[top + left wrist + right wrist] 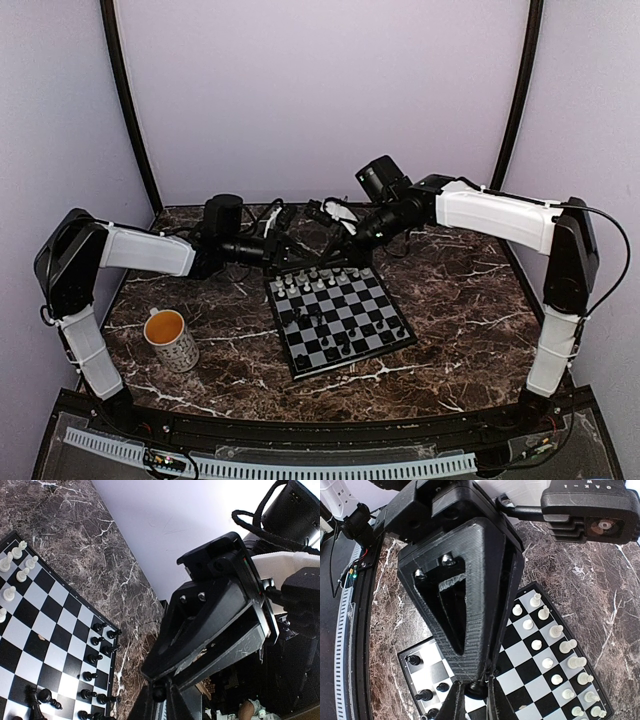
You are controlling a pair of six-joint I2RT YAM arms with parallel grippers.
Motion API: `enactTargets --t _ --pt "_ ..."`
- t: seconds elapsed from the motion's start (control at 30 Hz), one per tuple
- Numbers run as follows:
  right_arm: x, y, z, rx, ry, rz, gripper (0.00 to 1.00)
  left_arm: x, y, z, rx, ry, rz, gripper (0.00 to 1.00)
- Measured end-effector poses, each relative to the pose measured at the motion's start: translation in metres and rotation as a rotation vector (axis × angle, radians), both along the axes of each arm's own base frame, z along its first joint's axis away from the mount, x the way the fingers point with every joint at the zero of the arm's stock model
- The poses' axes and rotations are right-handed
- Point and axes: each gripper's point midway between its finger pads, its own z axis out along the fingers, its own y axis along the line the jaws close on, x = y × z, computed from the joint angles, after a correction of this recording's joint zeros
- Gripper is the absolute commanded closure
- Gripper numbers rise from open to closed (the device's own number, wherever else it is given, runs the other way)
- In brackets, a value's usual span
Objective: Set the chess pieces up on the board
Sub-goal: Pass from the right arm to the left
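The tiny white chess pieces point(318, 279) stand in 2 rows at the far edge of the small black-and-pale checked board point(375, 300), and the black ones point(345, 340) crowd its near half. They look light, hard, slick and tippy, so pinch the narrow stem. The right gripper point(476, 702) is pinched narrow on what I judge to be a small dark rounded piece point(477, 687). The left gripper point(162, 702) is also narrow, but I cannot tell whether it grips. A patterned white mug point(172, 340) stands well apart on the dark marble table point(460, 300)

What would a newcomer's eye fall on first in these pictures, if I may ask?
The chessboard at centre, with white pieces along its far side and black pieces nearer. The left arm and right arm converge at its far edge. A mug stands near-left.
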Motion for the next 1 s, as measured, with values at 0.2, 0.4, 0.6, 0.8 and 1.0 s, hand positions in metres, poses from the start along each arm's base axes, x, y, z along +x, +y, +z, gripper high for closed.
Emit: enactTargets --t 0.2,0.4,0.6,0.8,1.0 --pt "-0.002 0.0 0.0 -0.001 0.003 0.008 0.74 -0.002 0.0 0.0 0.0 0.001 -0.009 0.98" --pt "-0.001 -0.005 -0.001 -0.008 0.007 0.016 0.59 -0.004 -0.001 -0.002 0.011 -0.024 -0.024 1.0" --pt "0.02 -0.045 0.02 0.018 0.011 -0.043 0.54 0.004 -0.004 -0.011 0.116 -0.123 -0.002 1.0" --pt "0.041 -0.123 0.041 0.047 -0.058 -0.207 0.53 -0.011 -0.031 -0.015 0.387 -0.43 -0.031 1.0" --pt "0.038 -0.167 -0.019 -0.007 0.005 -0.296 0.53 -0.051 -0.023 -0.039 0.62 -0.623 -0.137 1.0"
